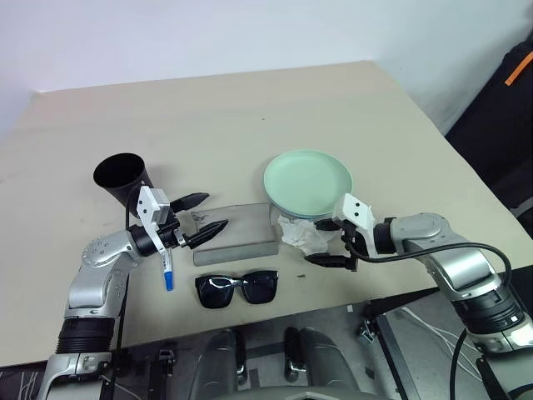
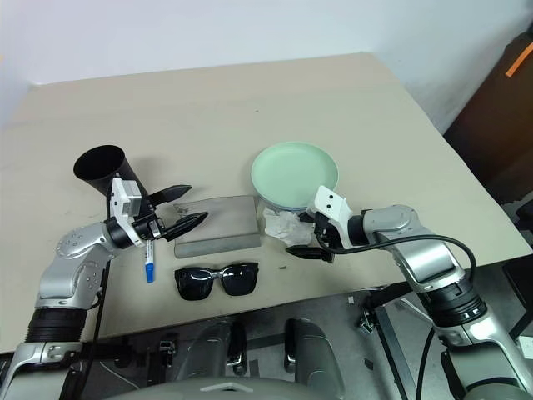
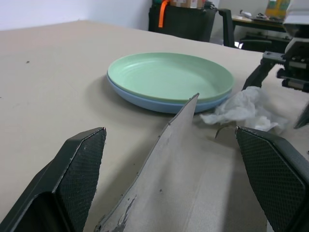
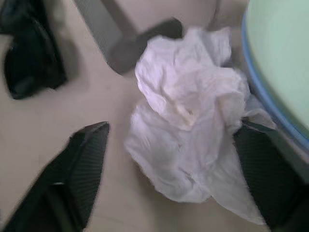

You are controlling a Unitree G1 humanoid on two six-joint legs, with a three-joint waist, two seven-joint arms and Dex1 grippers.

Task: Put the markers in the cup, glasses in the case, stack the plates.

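The mint green plate (image 1: 308,180) lies on top of the light blue plate (image 3: 140,100) at mid-table. The black cup (image 1: 122,176) stands at the left. In front of it my left gripper (image 1: 204,215) hovers open over the near end of the grey case (image 1: 237,242). A white marker with a blue cap (image 1: 166,272) lies on the table under that wrist. The black sunglasses (image 1: 237,288) rest in front of the case. My right gripper (image 4: 169,133) is open, with a finger on either side of a crumpled white tissue (image 4: 186,116) beside the plates.
The table's front edge (image 1: 350,302) runs just in front of the sunglasses, with cables hanging below it at the right. A dark chair with an orange strap (image 1: 508,92) stands past the table's right edge. The far half of the tabletop (image 1: 250,100) is bare.
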